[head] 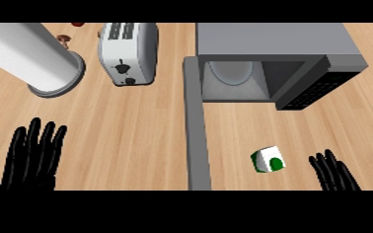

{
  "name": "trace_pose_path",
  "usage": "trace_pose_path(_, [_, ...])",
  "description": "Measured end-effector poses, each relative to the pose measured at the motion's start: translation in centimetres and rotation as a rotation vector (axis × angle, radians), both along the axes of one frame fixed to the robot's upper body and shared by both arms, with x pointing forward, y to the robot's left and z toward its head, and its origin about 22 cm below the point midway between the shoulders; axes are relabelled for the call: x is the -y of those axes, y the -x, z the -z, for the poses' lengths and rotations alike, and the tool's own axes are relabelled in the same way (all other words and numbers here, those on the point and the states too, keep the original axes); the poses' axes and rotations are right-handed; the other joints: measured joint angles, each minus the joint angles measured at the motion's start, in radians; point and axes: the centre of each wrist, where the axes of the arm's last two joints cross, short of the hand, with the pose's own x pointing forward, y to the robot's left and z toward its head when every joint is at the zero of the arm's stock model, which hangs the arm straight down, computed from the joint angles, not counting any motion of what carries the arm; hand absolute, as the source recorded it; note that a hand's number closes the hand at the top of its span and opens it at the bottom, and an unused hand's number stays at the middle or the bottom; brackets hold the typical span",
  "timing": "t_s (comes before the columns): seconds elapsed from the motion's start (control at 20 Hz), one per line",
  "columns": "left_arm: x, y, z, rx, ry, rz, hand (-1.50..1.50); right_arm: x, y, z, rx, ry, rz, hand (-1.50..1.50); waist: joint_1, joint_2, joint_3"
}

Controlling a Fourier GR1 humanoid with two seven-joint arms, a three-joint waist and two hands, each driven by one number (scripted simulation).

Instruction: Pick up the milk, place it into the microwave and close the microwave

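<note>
Wood counter [131, 128] fills the view. Biggest item: grey microwave [277, 64], far ahead of the right hand [334, 172] and a bit to its left, cavity open toward the robot, w/ a pale round turntable [232, 73] inside and a dark control panel [318, 86] on its right side. Microwave door [197, 128] is swung fully open, a long grey slab running from the cavity's left edge down to the view's lower edge, so it sits between the two hands, nearer the right one. Next: white cylinder [40, 57] on a grey round base, well ahead of the left hand [33, 153], tilted in perspective up to the top-left. Silver toaster [128, 52], 2 slots on top and dark knobs on its near face, ahead of the left hand and to its right, just beside the cylinder but apart from it. Left hand: bottom-left, fingers straight, spread, pointing up, touching nothing. Right hand: bottom-right corner, only fingers show, straight and slightly apart, holding nothing. Milk [268, 159], small white carton w/ green markings, stands on the counter just left of the right hand, not touching it, between that hand and the open door, outside the microwave. Smallest: reddish-brown bits [65, 38] by the cylinder near the top edge, too small to ID.
</note>
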Motion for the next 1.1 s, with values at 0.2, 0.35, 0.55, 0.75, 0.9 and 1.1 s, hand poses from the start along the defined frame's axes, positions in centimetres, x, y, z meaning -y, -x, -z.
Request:
trace_pose_path(0.2, [-0.1,1.0,0.8,0.007,0.001,0.007,-1.5,0.0,-0.2,2.2,-0.026,-0.021,0.012,-1.5,0.002,0.0,0.0])
trace_pose_path(0.35, [-0.3,1.7,0.7,0.007,0.001,0.005,-1.5,0.3,-0.7,4.1,-0.037,-0.029,0.023,-1.5,0.003,0.001,0.0])
trace_pose_path(0.55, [-0.7,2.5,1.4,0.009,0.006,-0.002,-1.5,0.5,-1.6,6.9,-0.053,-0.023,0.064,-1.5,0.005,0.001,0.0])
trace_pose_path(0.75, [-0.6,2.8,2.1,0.01,0.008,0.001,-1.5,0.4,-2.2,9.6,-0.068,-0.019,0.125,-1.5,0.005,0.002,0.0])
trace_pose_path(0.9, [-0.6,3.2,2.6,0.007,0.009,0.004,-1.5,0.9,-3.0,11.6,-0.077,-0.004,0.167,-1.5,0.006,0.002,0.0])
trace_pose_path(1.1, [-0.8,3.9,2.6,0.003,0.007,0.004,-1.5,2.0,-3.4,13.9,-0.092,0.017,0.19,-1.5,0.007,0.002,0.0])
